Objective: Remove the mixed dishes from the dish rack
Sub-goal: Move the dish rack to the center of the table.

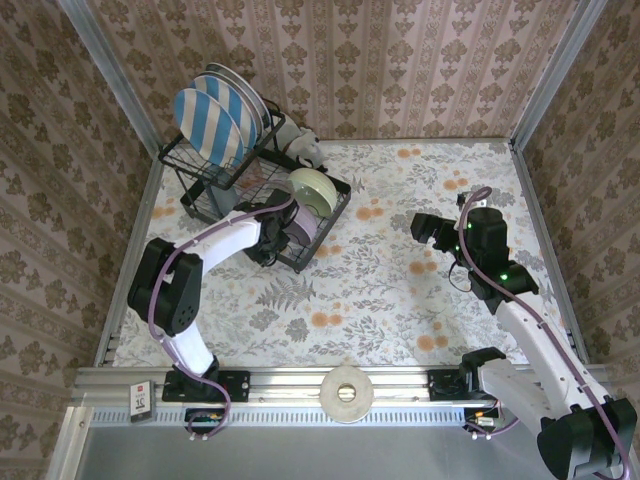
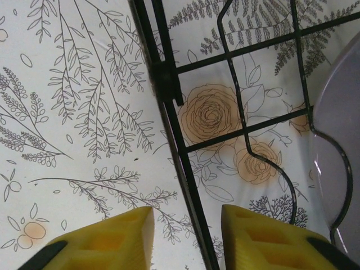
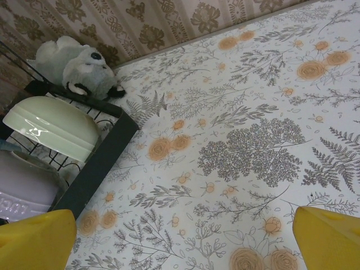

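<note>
Unloading looks barely begun: every dish I can see sits in the dish rack (image 1: pixel 328 230). On the rack's upper tier, the blue-and-white striped plates (image 1: pixel 215 120) stand on edge. At the rack's near edge, the left claw (image 2: pixel 187 239) is partly open, its fingers (image 2: pixel 112 242) either side of the frame wire, gripping nothing. The lavender bowl (image 2: pixel 337 140) lies just inside the rack, with the pale green bowl (image 1: pixel 313 190) behind it. Well right of the rack, the right claw (image 3: pixel 185 239) hangs wide open and empty over the surface (image 1: pixel 380 290).

Blue-white striped plates (image 1: pixel 215 115); black rack (image 3: pixel 95 169); pale green bowl (image 3: pixel 53 126); lavender bowl (image 3: pixel 25 183); floral table (image 1: pixel 400 300).
</note>
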